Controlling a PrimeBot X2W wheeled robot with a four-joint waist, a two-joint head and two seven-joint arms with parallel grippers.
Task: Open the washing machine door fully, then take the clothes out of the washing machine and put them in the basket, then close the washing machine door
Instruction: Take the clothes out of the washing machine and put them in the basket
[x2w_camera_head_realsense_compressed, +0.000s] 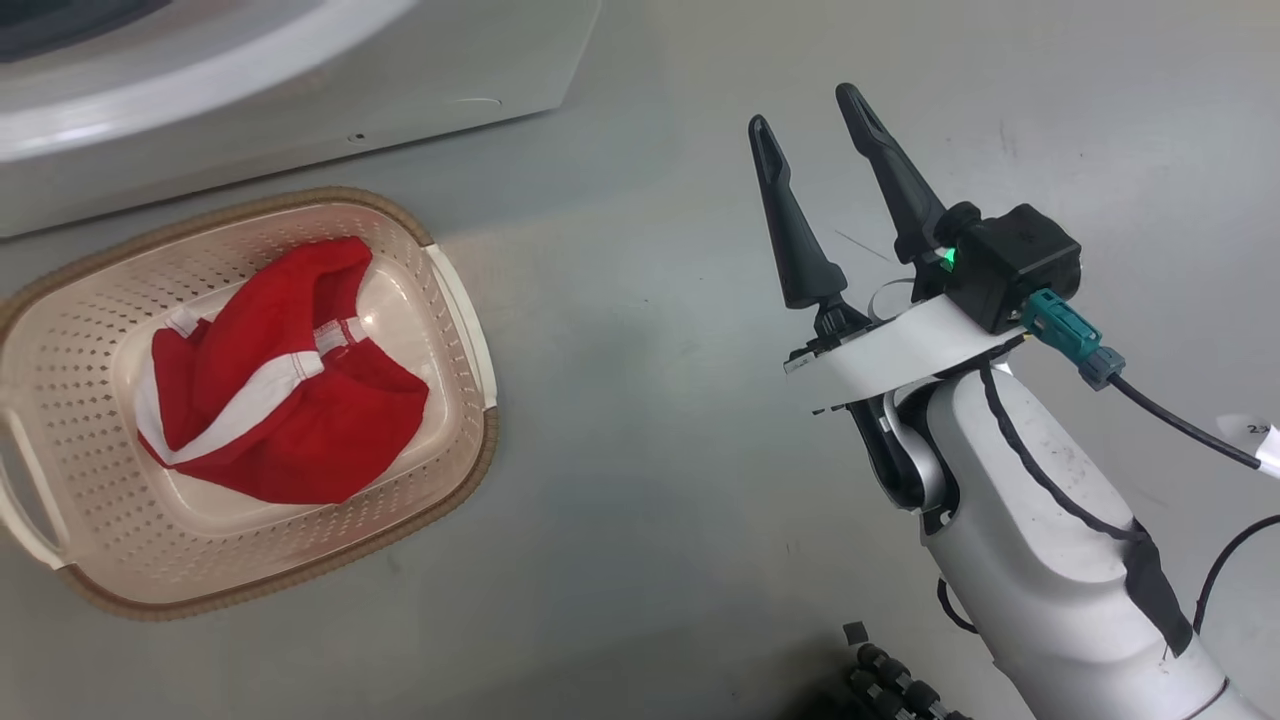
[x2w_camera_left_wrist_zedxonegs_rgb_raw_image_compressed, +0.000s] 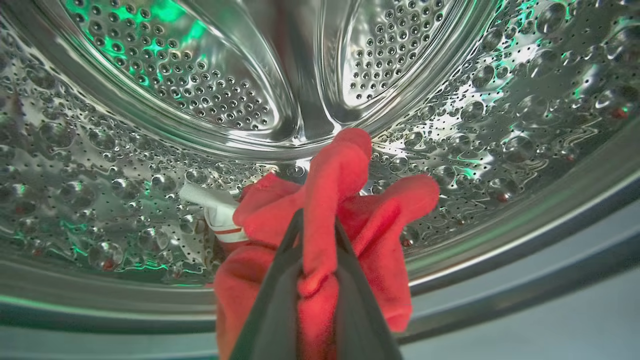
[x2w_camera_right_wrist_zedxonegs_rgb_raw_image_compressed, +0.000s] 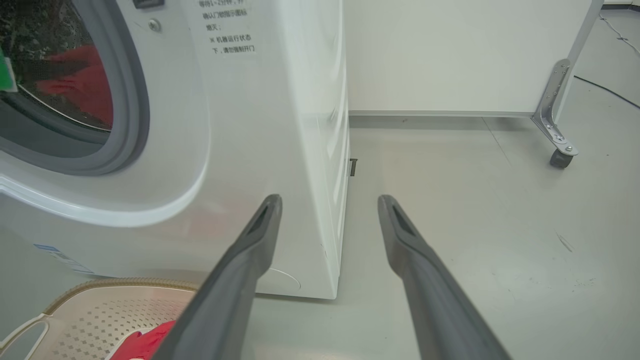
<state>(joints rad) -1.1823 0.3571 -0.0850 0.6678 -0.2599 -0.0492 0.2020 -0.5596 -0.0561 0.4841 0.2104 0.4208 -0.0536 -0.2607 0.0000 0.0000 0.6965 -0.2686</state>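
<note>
Here the left pincer (x2w_camera_left_wrist_zedxonegs_rgb_raw_image_compressed: 318, 225) is clamped nearly shut on a fold of the red garment (x2w_camera_left_wrist_zedxonegs_rgb_raw_image_compressed: 345, 170). The cloth rises between its two dark fingers and bunches around and beyond their tips inside the steel drum (x2w_camera_left_wrist_zedxonegs_rgb_raw_image_compressed: 200, 90). The right pincer (x2w_camera_head_realsense_compressed: 805, 110) stands wide open over the floor (x2w_camera_head_realsense_compressed: 650, 450), holding and touching nothing, with the washing machine (x2w_camera_right_wrist_zedxonegs_rgb_raw_image_compressed: 260, 125) ahead and to the left of its fingers. Well to the left of that open pincer, the basket (x2w_camera_head_realsense_compressed: 487, 450) sits on the floor with another red garment (x2w_camera_head_realsense_compressed: 290, 420) heaped inside it.
</note>
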